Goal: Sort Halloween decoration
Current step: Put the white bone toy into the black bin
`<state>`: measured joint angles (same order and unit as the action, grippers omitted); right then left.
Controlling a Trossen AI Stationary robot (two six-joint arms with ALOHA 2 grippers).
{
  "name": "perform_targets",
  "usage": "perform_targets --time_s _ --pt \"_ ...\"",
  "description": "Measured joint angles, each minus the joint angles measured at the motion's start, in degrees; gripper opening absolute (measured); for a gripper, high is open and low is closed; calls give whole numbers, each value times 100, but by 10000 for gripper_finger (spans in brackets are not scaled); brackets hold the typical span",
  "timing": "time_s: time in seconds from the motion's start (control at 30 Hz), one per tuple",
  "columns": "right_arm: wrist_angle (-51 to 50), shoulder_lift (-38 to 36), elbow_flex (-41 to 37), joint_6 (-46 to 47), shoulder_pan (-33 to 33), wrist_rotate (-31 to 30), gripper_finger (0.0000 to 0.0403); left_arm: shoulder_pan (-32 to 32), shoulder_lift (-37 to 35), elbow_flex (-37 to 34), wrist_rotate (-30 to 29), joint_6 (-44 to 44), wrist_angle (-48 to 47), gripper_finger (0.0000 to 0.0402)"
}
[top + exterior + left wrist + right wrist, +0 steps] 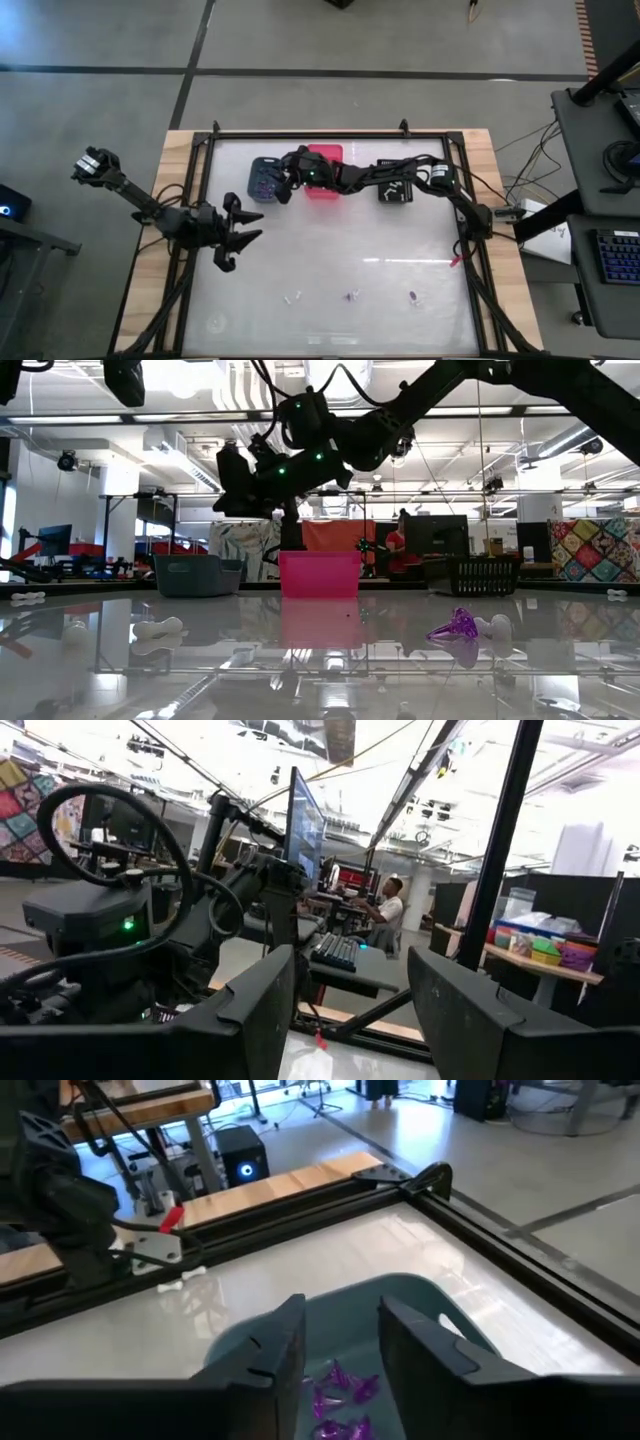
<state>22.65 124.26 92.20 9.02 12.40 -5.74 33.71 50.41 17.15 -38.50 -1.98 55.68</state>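
Over the blue-grey bin (263,178) at the table's far edge we had our right gripper (340,1342), its fingers slightly parted and empty, with purple trinkets (340,1398) in the bin directly beneath it. Three more trinkets (352,295) lay in a row near the front edge, well apart from that gripper. Our left gripper (243,238) hung wide open, empty, and seemed nearer to them.

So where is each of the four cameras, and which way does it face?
High: overhead, straight down; both arms, table.
Low: table height, facing the room; right arm overhead, pink bin.
Left wrist: facing the room; own open jaws.
Right wrist: down into blue-grey bin of purple trinkets; own jaws.
High and low share the pink bin.
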Motion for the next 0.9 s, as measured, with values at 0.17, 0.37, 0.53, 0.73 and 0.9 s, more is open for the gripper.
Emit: perform_targets --time_s 0.17,0.37,0.53,0.73,0.9 --pt "-548 -315 0 -7 -6 652 131 -2 46 0 1 -88 -224 181" --pt "-2975 -1307 2 -299 -83 1576 125 0 50 0 46 -999 -1380 181" --pt "-5300 -2161 -13 -452 -409 1623 112 0 234 0 563 -1729 -2430 181" --pt "-6393 -3027 -35 119 -1011 330 99 0 885 2 1411 -1802 -2709 181" --pt "-6554 -3731 -34 338 -1527 -1028 88 0 1506 2 1862 -1725 -2700 181"
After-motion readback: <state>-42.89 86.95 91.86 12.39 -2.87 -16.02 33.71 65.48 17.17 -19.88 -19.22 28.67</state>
